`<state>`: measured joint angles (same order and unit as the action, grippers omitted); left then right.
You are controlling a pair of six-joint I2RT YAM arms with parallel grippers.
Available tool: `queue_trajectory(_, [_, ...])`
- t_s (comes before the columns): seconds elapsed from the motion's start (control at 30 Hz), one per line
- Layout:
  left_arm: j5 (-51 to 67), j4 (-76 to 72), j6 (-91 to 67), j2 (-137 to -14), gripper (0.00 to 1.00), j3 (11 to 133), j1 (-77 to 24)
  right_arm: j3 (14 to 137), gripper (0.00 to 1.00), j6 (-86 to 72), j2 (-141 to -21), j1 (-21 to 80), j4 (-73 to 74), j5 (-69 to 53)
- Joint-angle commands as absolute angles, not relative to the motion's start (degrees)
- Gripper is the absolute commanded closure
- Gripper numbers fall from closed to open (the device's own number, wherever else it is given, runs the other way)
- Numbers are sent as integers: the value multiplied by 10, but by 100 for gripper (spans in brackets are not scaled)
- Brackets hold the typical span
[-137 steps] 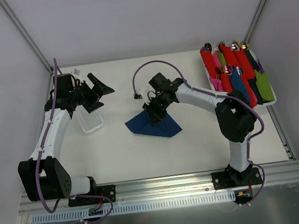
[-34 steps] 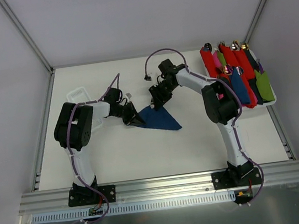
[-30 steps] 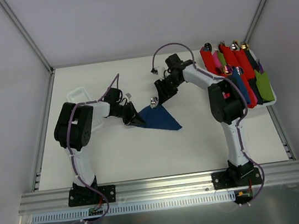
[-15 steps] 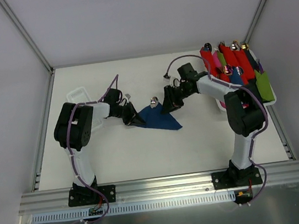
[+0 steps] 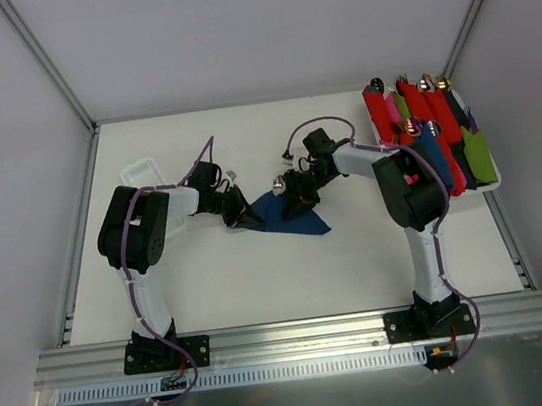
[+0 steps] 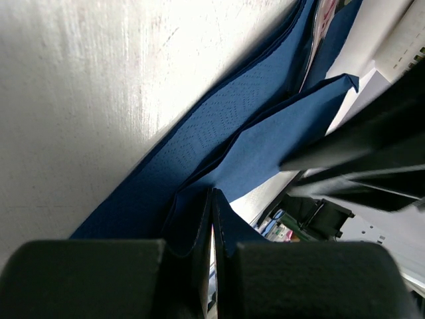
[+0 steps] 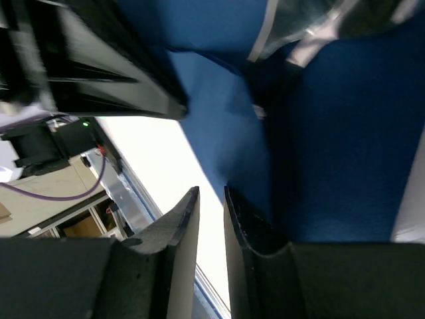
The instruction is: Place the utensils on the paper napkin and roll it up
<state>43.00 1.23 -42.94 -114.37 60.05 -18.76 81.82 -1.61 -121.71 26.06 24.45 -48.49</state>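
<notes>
We see the dark navy-blue square paper napkin [image 5: 291,216] lying partly folded on the white counter [image 5: 211,282], about midway between the two arms. The left gripper [image 5: 237,211] sits low at the napkin's left corner. In the left wrist view its jaws are pressed together, with a thin fold of the blue paper nipped between them. The right gripper [image 5: 298,192] is over the napkin's far right part. In the right wrist view its jaws stand only a narrow slit apart at the paper's edge, and pale counter shows through the slit.

The shiny silver bowl of the spoon [image 5: 277,183] pokes out at the napkin's far edge, just left of the right gripper. Its handle is hidden, and we cannot make out the second utensil.

A white tray [image 5: 491,183] of red, pink, green and blue rolled napkins sits at the right edge. A small white basket [image 5: 139,168] sits at the far left.
</notes>
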Motion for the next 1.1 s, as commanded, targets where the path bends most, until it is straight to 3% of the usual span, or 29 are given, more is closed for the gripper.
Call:
queue_trajectory(0.0, [379, 24, -422, -1155, 100, 582, -194, 839, 76, 34, -1230, 260, 297, -464])
queue_trajectory(0.67, [374, 22, -424, -1151, 100, 571, -190, 851, 78, 169, -1211, 205, 409, -401])
queue_trajectory(1.07, [375, 23, -418, -1148, 100, 574, -189, 893, 79, 178, -1120, 274, 420, -397])
